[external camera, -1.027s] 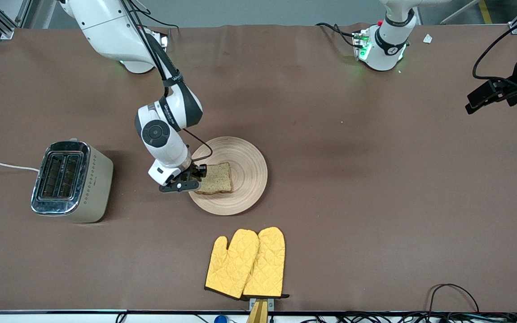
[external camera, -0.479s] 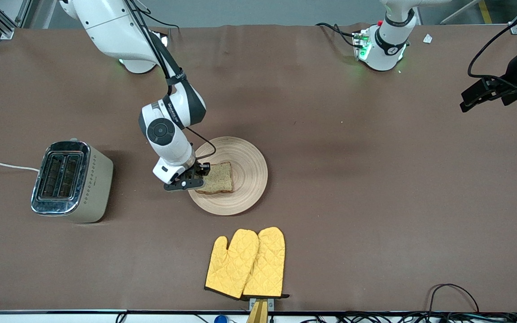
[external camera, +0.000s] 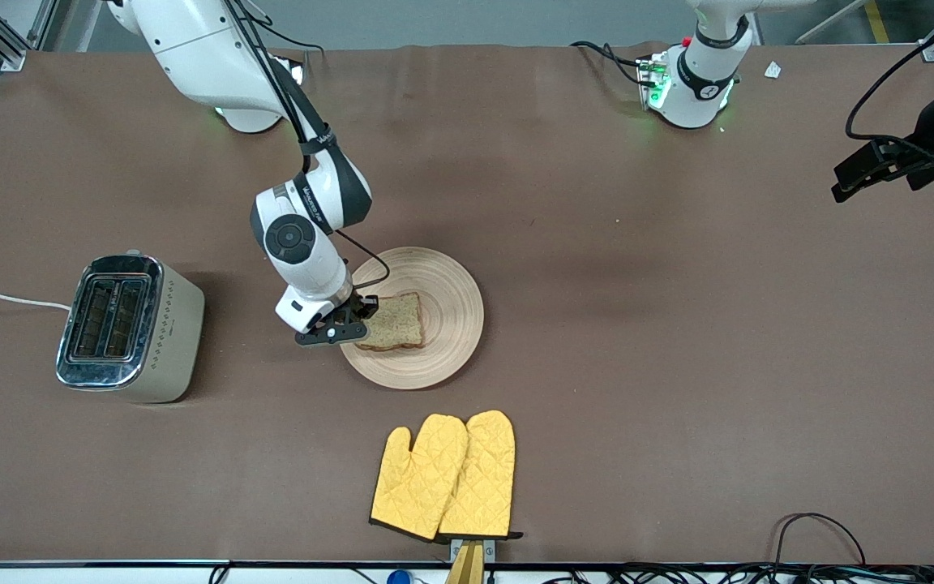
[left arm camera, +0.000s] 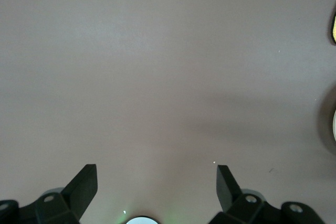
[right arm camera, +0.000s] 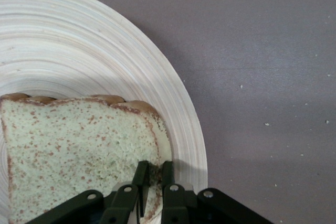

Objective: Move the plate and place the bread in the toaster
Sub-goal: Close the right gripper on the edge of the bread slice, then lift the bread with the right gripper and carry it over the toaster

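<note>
Brown cloth covers the long table (external camera: 597, 268) from end to end, with both arm bases standing along its edge farthest from the front camera.

The right arm reaches down from its base to the plate (external camera: 447, 324), a round, pale wooden dish with ring grooves that lies near the middle of the table, a little toward the right arm's end. The left arm waits at its own end of the table, and its left gripper (left arm camera: 156, 182) hangs over bare cloth with its jaws spread wide and nothing between them.

The toaster (external camera: 130, 328) stands upright on the cloth toward the right arm's end, well apart from the plate, with its chrome top and two slots facing up and a white cord (external camera: 5, 298) running off to the table's edge. A pair of yellow oven mitts (external camera: 444, 477) lies flat, nearer to the front camera than the plate.

The bread (external camera: 392, 321) lies on the plate, on the part toward the toaster. The right gripper (right arm camera: 152, 174) is down at the slice's edge on that side, and the right wrist view shows its two dark fingers (right arm camera: 140, 177) drawn close together and pinching the crust between them. The slice looks flat against the plate.
</note>
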Robot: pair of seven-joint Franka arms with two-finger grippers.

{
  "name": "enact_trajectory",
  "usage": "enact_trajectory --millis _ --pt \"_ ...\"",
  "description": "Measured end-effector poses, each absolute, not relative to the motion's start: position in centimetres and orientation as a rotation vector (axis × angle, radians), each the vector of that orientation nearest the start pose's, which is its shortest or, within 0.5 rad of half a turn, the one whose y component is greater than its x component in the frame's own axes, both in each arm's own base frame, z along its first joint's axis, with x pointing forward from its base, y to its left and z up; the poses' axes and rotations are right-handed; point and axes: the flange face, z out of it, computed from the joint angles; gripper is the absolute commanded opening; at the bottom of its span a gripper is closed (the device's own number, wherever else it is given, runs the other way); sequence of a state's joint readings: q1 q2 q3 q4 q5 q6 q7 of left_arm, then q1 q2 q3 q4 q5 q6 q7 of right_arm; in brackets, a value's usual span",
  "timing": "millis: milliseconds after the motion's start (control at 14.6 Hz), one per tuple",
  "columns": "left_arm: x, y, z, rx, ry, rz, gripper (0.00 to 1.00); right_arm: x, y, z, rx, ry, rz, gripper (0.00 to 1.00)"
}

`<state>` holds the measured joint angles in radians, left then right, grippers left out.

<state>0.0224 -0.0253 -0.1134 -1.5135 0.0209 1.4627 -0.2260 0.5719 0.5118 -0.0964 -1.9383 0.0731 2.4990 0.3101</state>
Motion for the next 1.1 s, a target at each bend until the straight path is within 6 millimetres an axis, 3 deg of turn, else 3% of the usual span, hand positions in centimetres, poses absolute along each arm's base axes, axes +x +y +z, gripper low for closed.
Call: enact_trajectory --millis 137,411,548,684,753,890,1095 --pt "53.3 -4.7 65.6 -3.107 -0.213 0.033 1.0 55.8 28.9 22.3 -3.117 -0.189 -0.076 0.01" --pt "53.3 -4.7 65.6 -3.107 -0.213 0.033 1.0 55.8 28.8 22.5 -3.124 -0.187 -0.051 0.0" --pt "53.3 -4.7 65.6 -3.107 -0.213 0.032 1.0 56.1 28.7 23.7 -3.144 -0.181 0.031 0.0" --pt "53.3 -4.7 65.6 -3.107 -0.213 0.032 1.0 57.1 28.1 27.8 -3.167 -0.161 0.144 0.0" --pt "53.3 -4.7 65.7 -3.108 -0.213 0.029 1.0 58.2 26.8 32.7 -3.188 -0.127 0.21 0.0" --pt "53.4 -4.7 65.7 -3.108 -0.213 0.027 1.0 59.3 24.3 38.1 -3.263 -0.122 0.231 0.0" --pt "53.4 -4.7 66.1 -3.125 -0.219 0.014 1.0 60.1 20.9 43.2 -3.43 -0.129 0.239 0.0"
